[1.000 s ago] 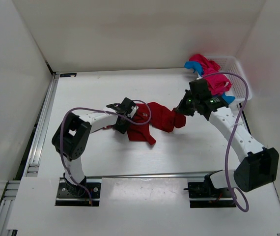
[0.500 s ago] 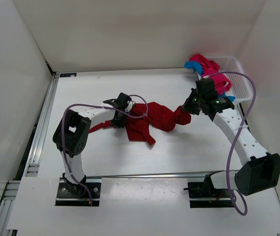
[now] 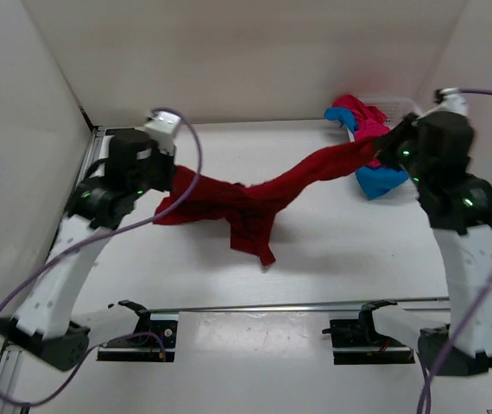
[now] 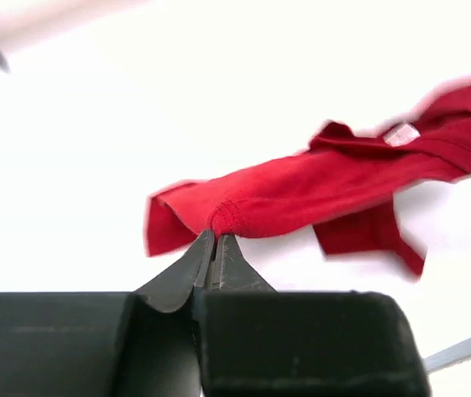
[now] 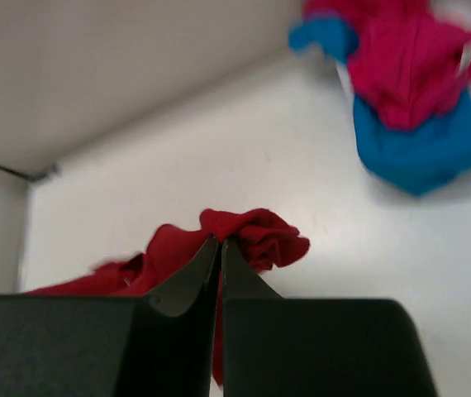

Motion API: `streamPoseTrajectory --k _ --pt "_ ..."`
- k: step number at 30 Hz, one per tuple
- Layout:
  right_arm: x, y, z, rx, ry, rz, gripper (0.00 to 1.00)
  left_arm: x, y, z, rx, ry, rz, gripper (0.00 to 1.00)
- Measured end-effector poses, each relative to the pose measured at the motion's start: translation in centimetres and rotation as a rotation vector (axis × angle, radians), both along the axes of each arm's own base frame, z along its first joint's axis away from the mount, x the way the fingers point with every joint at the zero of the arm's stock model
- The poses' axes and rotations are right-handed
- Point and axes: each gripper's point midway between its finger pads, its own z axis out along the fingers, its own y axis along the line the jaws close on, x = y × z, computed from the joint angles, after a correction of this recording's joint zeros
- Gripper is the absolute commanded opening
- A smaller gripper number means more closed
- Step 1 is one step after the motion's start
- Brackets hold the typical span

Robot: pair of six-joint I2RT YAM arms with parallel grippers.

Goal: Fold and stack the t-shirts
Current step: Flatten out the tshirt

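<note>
Dark red t-shirt hangs pinched between left gripper and right gripper.

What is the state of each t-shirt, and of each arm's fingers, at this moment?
dark red t-shirt: unfolded, stretched between the two arms, middle sagging.
pink t-shirt: crumpled, not folded.
blue t-shirt: crumpled beside the pink one, not folded.
left fingers: shut on one end of the dark red t-shirt.
right fingers: shut on its other end.

The dark red shirt stretches across mid-table — bare tabletop lies behind it.
</note>
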Motion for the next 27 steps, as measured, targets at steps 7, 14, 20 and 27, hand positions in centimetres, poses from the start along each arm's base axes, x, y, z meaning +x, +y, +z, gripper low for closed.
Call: streamPoseTrajectory --k 7,14,20,27 --pt "-12.0 -4.2 16.9 0.075 -0.524 -0.06 0.0 -6.5 4.7 15.4 -0.151 -0.367 0.075 0.1" --pt "-12.1 -3.0 14.9 0.098 -0.464 0.0 0.0 -7.4 8.3 19.7 -0.166 -0.495 0.238 0.1" --pt "-5.5 -0.3 8.0 0.07 -0.18 0.048 0.0 -6.5 9.3 16.8 -0.102 -0.443 0.31 0.1" --pt "-0.4 2.5 4.6 0.074 -0.035 0.127 0.0 -3.1 8.5 13.4 -0.04 -0.382 0.347 0.1"
